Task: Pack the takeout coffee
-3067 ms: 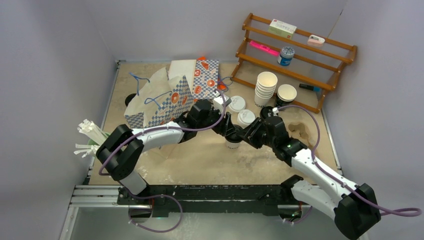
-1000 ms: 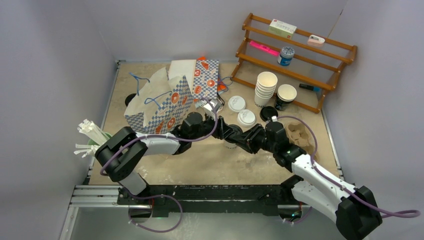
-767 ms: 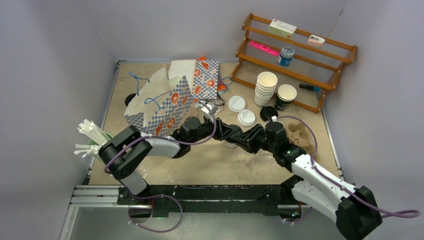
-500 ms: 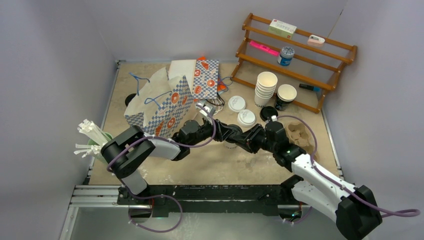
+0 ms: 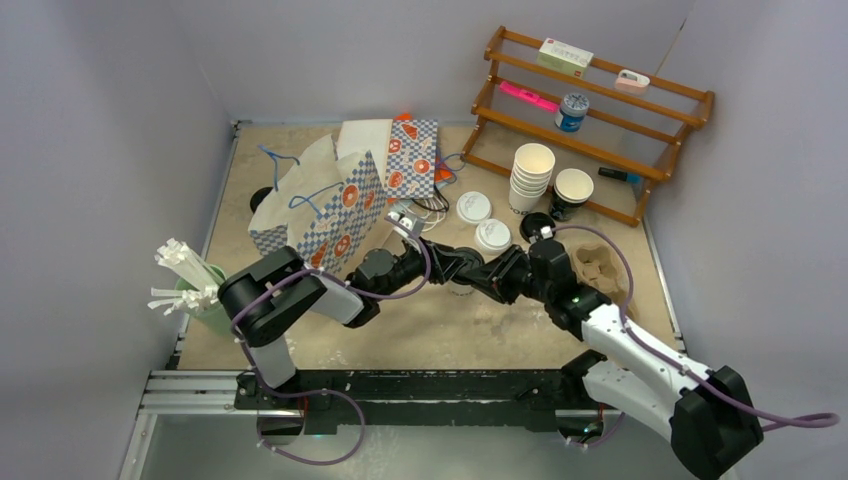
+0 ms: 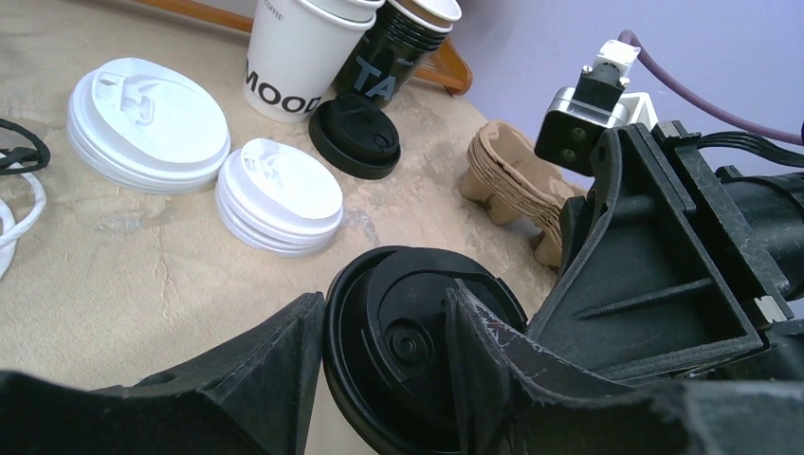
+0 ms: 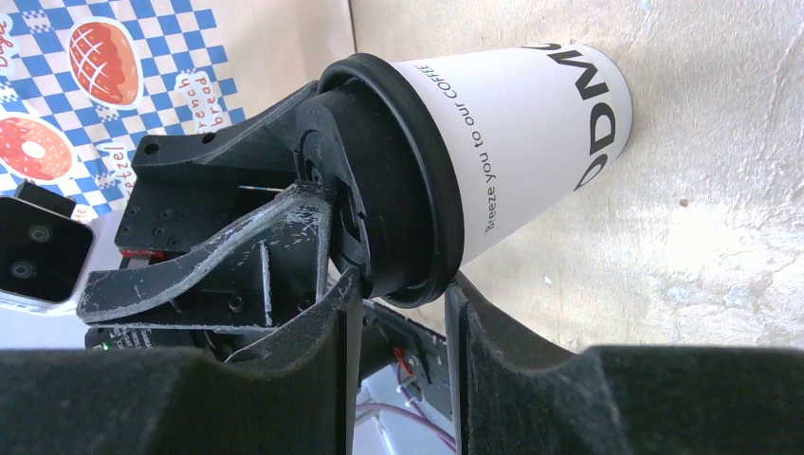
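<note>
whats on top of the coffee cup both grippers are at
A black sip lid sits on the cup, gripped by the left gripper; the right gripper straddles its rim. The cup's contents are hidden under it.

surface and material findings

cup [image 7: 531, 133] between the right gripper [image 7: 398, 282] fingers: matt white paper, black print. its lid [image 7: 403, 190]: smooth black plastic, slight sheen. fingers there and on the left gripper [image 6: 387, 301]: matt black plastic, edges scuffed pale. beyond the left tips: white lids [image 6: 147, 123], smooth plastic; carrier [image 6: 517, 185], rough brown pulp; table [image 6: 114, 275], rough mottled beige.
</note>
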